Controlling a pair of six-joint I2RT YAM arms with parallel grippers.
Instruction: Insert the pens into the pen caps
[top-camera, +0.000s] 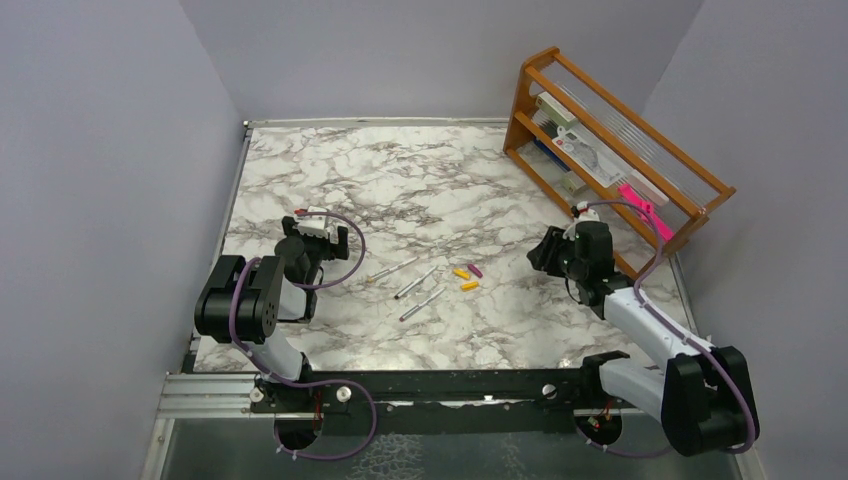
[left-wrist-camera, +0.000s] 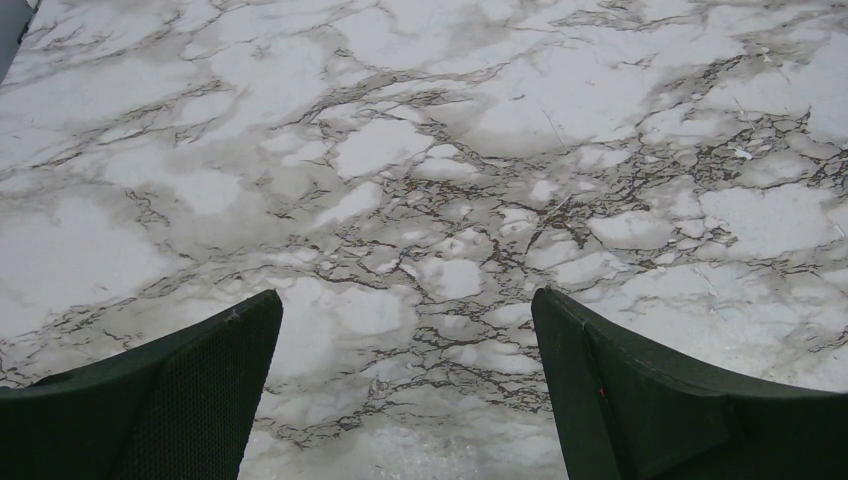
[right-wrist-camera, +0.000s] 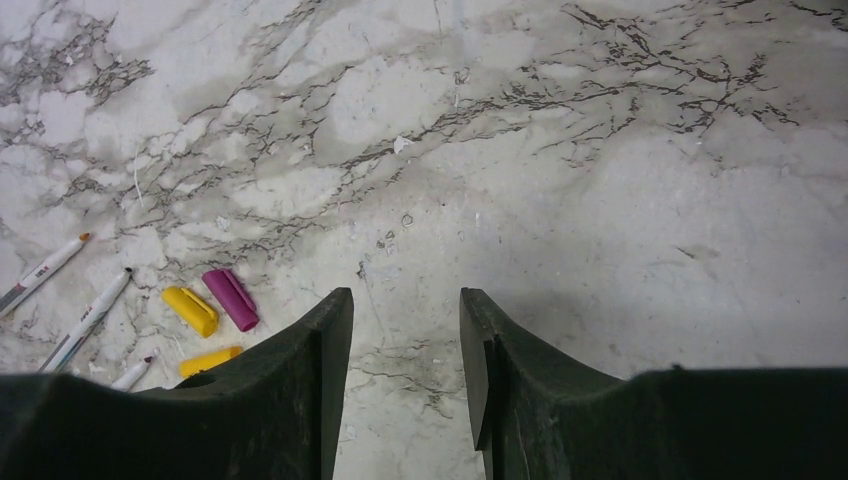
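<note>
While pen caps (right-wrist-camera: 230, 298) lie leftward, right end effector (right-wrist-camera: 405, 300) hovers apart.

Soft, even light from above the marble table (top-camera: 400, 180) casts only faint shadows on it, and both wrist views look slightly grainy and duller.

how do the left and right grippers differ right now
The left gripper has jaws spread wide; the right gripper has them much closer together. The left gripper's view shows only bare marble table; the right gripper's also shows the pen caps and pens. Both hold nothing.
</note>
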